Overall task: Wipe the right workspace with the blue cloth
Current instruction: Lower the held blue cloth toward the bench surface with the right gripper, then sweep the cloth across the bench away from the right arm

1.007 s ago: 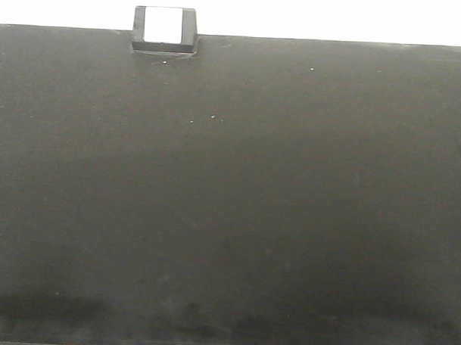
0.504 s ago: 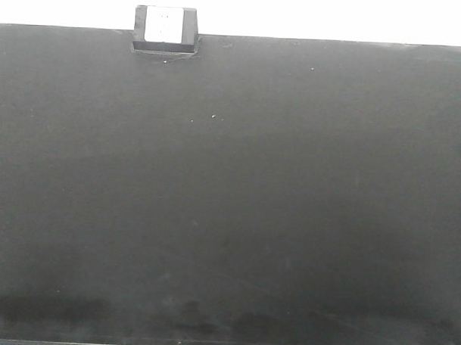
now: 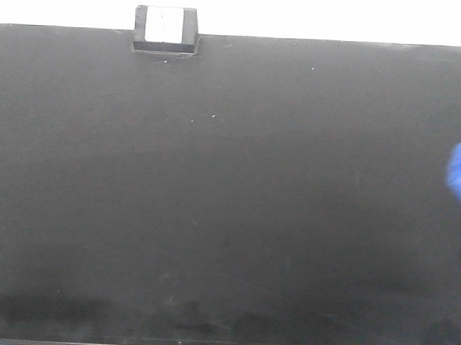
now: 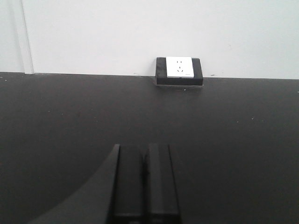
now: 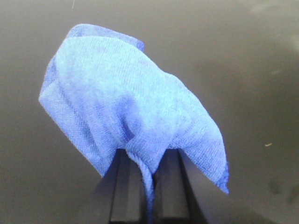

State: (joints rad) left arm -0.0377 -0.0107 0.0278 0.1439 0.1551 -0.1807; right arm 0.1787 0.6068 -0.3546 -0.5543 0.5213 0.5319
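Right pincer (image 5: 147, 161) is clenched on a bunched fold of the blue cloth (image 5: 126, 107), which sits at the right edge of the front view over the counter (image 3: 214, 202); contact cannot be confirmed. The cloth is judged light, limp and grippy, best held by a gathered fold. Left pincer (image 4: 145, 156) is closed and empty.

The left hand (image 4: 145, 154) is showing two matte black, flat rectangular fingers (image 4: 131, 182) with squared tips, and a curved black body panel (image 4: 88, 196) sweeping off to the left. The right hand (image 5: 147, 157) is showing matching plain black bar-like fingers (image 5: 125, 196).
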